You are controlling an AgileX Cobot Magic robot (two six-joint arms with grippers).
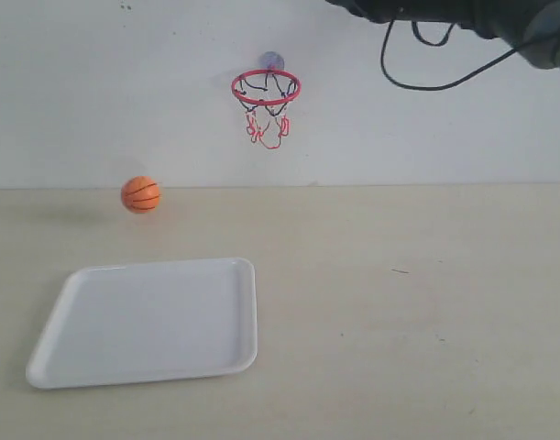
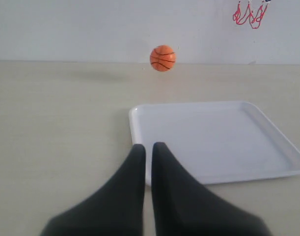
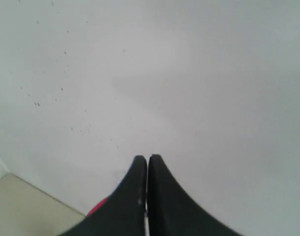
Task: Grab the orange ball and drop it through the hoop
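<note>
The orange ball (image 1: pixel 140 194) is loose by the back wall, left of the hoop; the left wrist view shows this ball (image 2: pixel 162 58) beyond the tray. The hoop (image 1: pixel 266 87) hangs on the wall by its suction cup, red ring level, net below. Only its net (image 2: pixel 249 14) shows in the left wrist view. My left gripper (image 2: pixel 149 146) is shut and empty, in front of the tray's near corner, well short of the ball. My right gripper (image 3: pixel 147 158) is shut and empty, facing the wall high up, with a red sliver of the hoop (image 3: pixel 96 209) behind one finger.
A white tray (image 1: pixel 151 316) lies empty on the front left of the beige table (image 1: pixel 399 302). The right arm (image 1: pixel 444 14) and its black cable (image 1: pixel 426 82) hang at the top right, above and right of the hoop.
</note>
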